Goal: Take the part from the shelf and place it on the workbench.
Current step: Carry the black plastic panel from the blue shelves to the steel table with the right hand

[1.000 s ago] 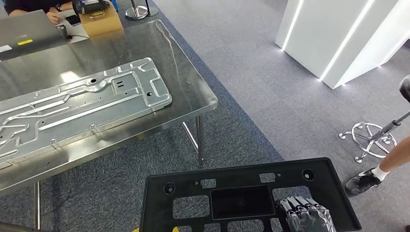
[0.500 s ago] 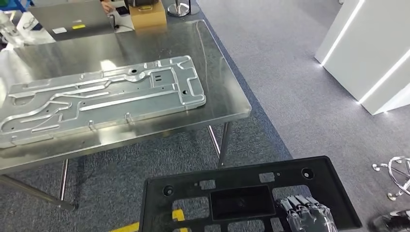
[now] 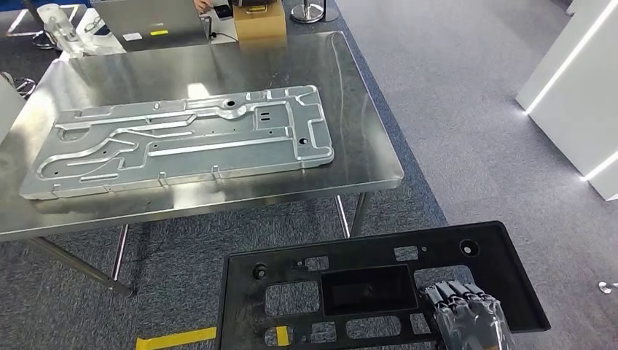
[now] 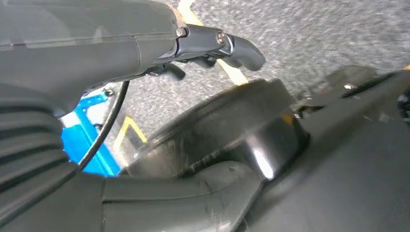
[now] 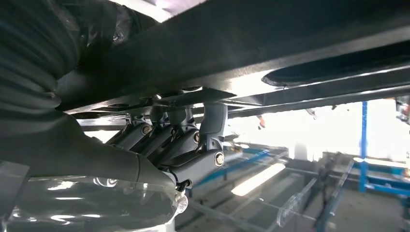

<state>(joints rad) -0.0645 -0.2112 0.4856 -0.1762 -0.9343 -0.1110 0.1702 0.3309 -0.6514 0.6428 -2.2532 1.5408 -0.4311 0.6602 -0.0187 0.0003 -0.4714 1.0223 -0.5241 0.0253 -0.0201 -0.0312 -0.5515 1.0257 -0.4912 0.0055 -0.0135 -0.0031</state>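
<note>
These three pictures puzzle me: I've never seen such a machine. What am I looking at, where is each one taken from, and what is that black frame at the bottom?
It is a humanoid robot with two arms and hands. The wide picture comes from a camera high on its body, looking forward and down. There it carries a black plastic part with cut-out openings; its right hand, wrapped in clear film, grips it toward the right end. Ahead stands a steel workbench with a large stamped metal panel on it, and behind it a cardboard box and a laptop. The two close pictures come from cameras at the wrists. One shows the right hand's fingers hooked around the part from below. The other shows the left hand beside the dark part; whether it grips is unclear.
</note>
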